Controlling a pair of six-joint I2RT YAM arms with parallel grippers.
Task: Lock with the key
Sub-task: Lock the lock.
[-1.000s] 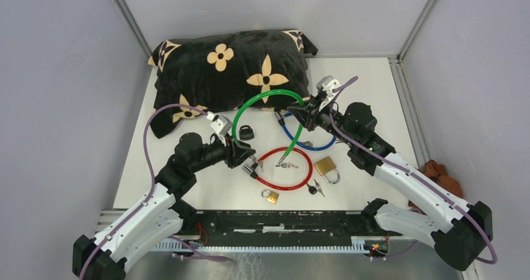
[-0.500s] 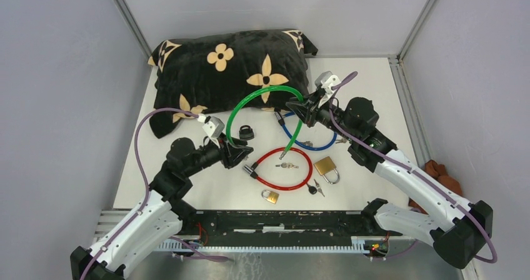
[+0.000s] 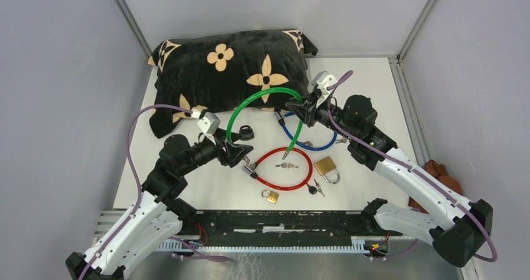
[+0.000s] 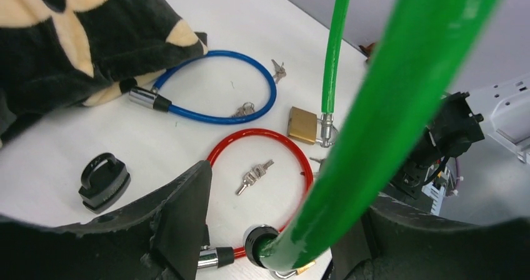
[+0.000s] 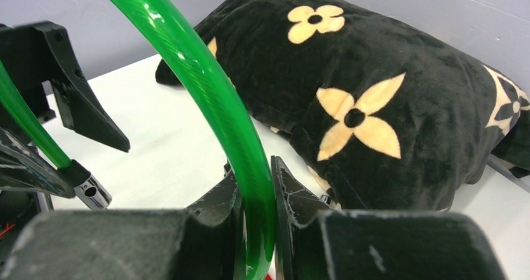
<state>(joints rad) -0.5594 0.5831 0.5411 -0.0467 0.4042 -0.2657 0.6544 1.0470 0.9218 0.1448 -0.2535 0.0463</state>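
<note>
The right gripper [image 3: 304, 110] is clamped on the green cable lock [image 3: 265, 92], whose loop arches above the table [image 3: 369, 86] in front of the pillow [image 3: 206, 80]. The left gripper [image 3: 242, 150] has its jaws apart on either side of the cable's lower end, not pinching it. A bunch of keys [image 3: 286, 165] lies inside the red cable lock [image 4: 262, 132].

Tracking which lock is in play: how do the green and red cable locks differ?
The green cable lock arches up, pinched in the right gripper; the red cable lock lies flat on the table. Green's ends hang apart; red curls into a ring. Both are glossy cables.
</note>
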